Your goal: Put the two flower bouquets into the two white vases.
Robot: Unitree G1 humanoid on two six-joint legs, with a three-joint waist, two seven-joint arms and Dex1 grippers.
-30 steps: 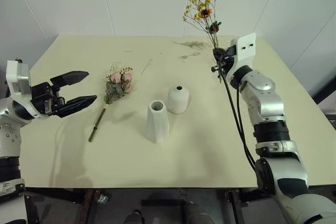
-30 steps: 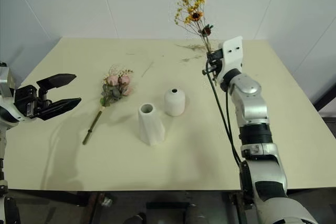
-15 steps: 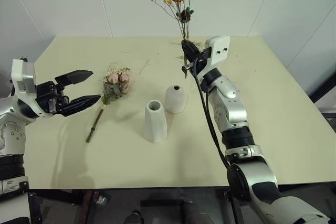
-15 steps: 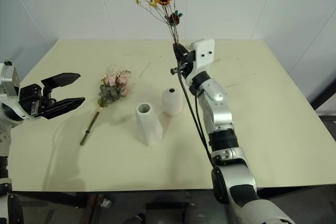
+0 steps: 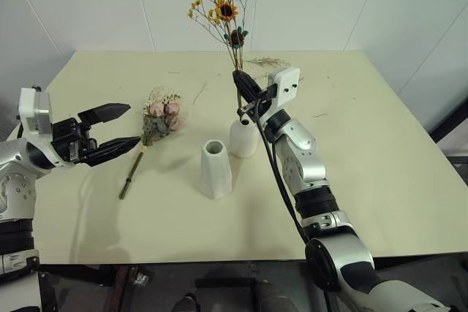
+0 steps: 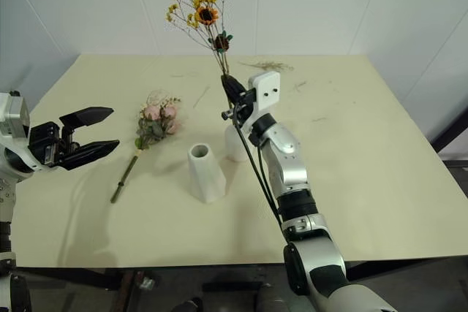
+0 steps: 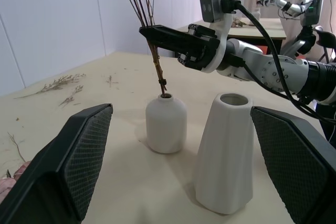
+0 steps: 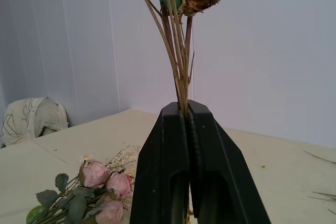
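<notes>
White wall panels stand behind a pale cream worktop (image 5: 380, 173) that carries both vases and one bouquet. The yellow bouquet (image 5: 223, 6) is thin: bare brown stems fanning into small yellow blooms, one small sunflower, and lower down a dark dried head with teal leaves. It stands nearly upright, pinched low on its stems by the right gripper (image 5: 242, 84), whose black fingers are closed tight on them just above the short vase (image 7: 166, 124). In the left wrist view the stem ends reach the small mouth of that rounded bottle-shaped vase; how far they go inside cannot be told. The tall vase (image 5: 216, 169), a matte white tapered cone with an open mouth, stands just beside the short one, nearer the robot, and nothing can be seen in it. The rose bouquet (image 5: 161, 119) lies flat on the worktop to the left of the vases: pink roses, green leaves and pale dried sprigs at the head, its long green stem running back toward the near edge. The left gripper (image 5: 117, 128) hovers beside that bouquet with its fingers spread wide, holding nothing. A few loose dried sprigs (image 5: 267, 61) lie near the far edge.
</notes>
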